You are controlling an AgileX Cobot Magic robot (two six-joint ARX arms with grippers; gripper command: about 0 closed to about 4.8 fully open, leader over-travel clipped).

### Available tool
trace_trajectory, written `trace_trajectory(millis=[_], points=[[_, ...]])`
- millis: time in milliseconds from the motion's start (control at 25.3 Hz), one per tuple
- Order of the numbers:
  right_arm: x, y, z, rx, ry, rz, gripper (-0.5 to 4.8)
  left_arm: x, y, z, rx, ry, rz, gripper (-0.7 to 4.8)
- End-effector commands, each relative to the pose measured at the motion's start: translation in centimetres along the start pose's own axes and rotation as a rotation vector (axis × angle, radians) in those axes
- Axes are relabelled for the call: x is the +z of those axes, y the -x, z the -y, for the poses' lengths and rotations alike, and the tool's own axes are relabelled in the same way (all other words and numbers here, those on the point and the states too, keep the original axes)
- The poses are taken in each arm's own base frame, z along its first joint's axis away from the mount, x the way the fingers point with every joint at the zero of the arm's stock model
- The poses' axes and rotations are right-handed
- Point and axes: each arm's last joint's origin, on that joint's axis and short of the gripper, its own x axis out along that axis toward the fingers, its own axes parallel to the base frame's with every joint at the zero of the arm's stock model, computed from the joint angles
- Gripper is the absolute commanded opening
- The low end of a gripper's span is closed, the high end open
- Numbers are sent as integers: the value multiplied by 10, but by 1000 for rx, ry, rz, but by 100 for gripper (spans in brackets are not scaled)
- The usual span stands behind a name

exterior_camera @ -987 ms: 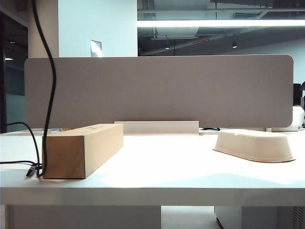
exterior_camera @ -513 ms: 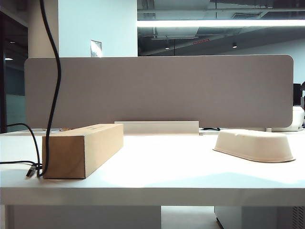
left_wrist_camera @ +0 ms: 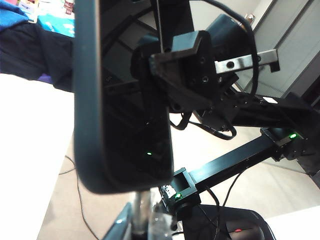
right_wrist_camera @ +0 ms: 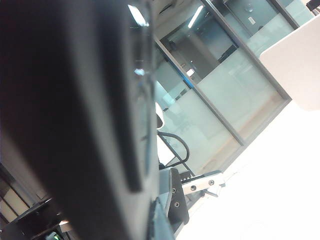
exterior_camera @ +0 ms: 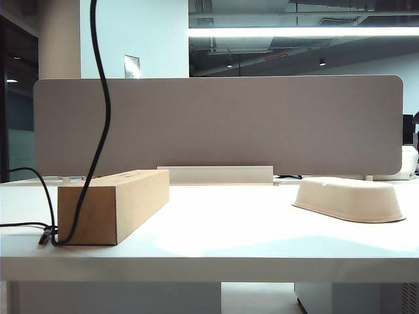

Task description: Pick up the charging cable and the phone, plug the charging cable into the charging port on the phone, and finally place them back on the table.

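Observation:
The phone [left_wrist_camera: 125, 100] is held upright in the air, its glossy black screen filling the left wrist view. My right gripper [left_wrist_camera: 182, 65] is shut on it from behind; close up, the phone [right_wrist_camera: 75, 100] rises dark out of that gripper [right_wrist_camera: 152, 220]. My left gripper [left_wrist_camera: 142, 229] is shut on the charging cable's silvery plug [left_wrist_camera: 141, 212], whose tip meets the phone's short lower edge. The charging port itself is hidden by the plug. In the exterior view the charging cable [exterior_camera: 101, 131] hangs from above down to the table [exterior_camera: 262, 235]; neither gripper shows there.
A cardboard box [exterior_camera: 114, 203] lies at the table's left, with the cable's loose end beside it. An off-white oval bowl [exterior_camera: 350, 199] sits upside down at the right. A grey partition [exterior_camera: 222, 124] runs along the back.
The hanging cord's upper part has swung to the right in the exterior view and now drapes across the box's front corner. Box and bowl have not moved.

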Motion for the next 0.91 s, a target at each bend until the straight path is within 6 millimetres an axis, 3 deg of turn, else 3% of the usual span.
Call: trace_trajectory(millis=[39, 79, 197, 553, 671, 869, 908], points=[[-3, -2, -3, 65, -12, -88, -2, 6, -2, 2, 18, -51, 35, -5], [-3, -2, -3, 65, -11, -88, -2, 5, -2, 2, 19, -40, 29, 1], [-3, -2, -2, 55, -6, -76, -2, 1, -1, 0, 29, 11, 1, 122], [-2, -7, 9, -8, 27, -42, -2, -4, 12, -6, 13, 82, -29, 195], [-3, -13, 22, -71, 37, -21, -2, -6, 33, -17, 57, 139, -23, 311], [-7, -26, 57, -228, 16, 8, -2, -9, 77, -35, 188, 210, 24, 305], [-8, -30, 67, -279, 2, 19, -2, -9, 87, -38, 221, 222, 38, 268]])
